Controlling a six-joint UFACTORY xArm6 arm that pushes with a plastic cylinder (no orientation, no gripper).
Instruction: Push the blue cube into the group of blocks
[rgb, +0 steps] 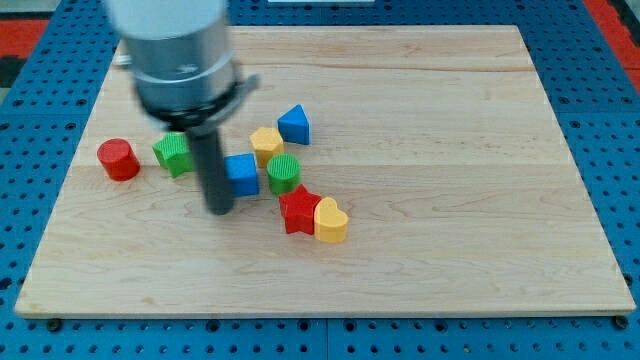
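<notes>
- Near the board's middle-left, our tip (218, 211) sits just beside the blue cube (242, 174), on its left-bottom side; the rod hides part of the cube's left edge, so we can't tell whether they touch.
- No gripper on this rig: the arm ends in a plain dark rod, so nothing to open or close.
- Progress, as we judge it: task looks approx. done. The cube lies in among the others, w/ the yellow block (266, 144) just above-right and the green ribbed cylinder (284, 174) just to its right, very near or touching.
- The cluster runs on: blue triangular block (294, 125) near the yellow one, then red star (298, 210) and yellow heart (330, 220) touching each other, lower right.
- What's left, maybe: a small nudge rightward if a tighter pack is wanted; otherwise clear the rod away.
- Outliers: green star (173, 153) partly behind the rod, red cylinder (118, 159) apart at the view's left.
- Materials: blocks look like matte moulded plastic, some w/ ribbed sides. Light wooden board (450, 200), visible grain and plank seams, smooth. Around it a blue perforated base (40, 150).
- Arm housing is blurred grey, details unclear.
</notes>
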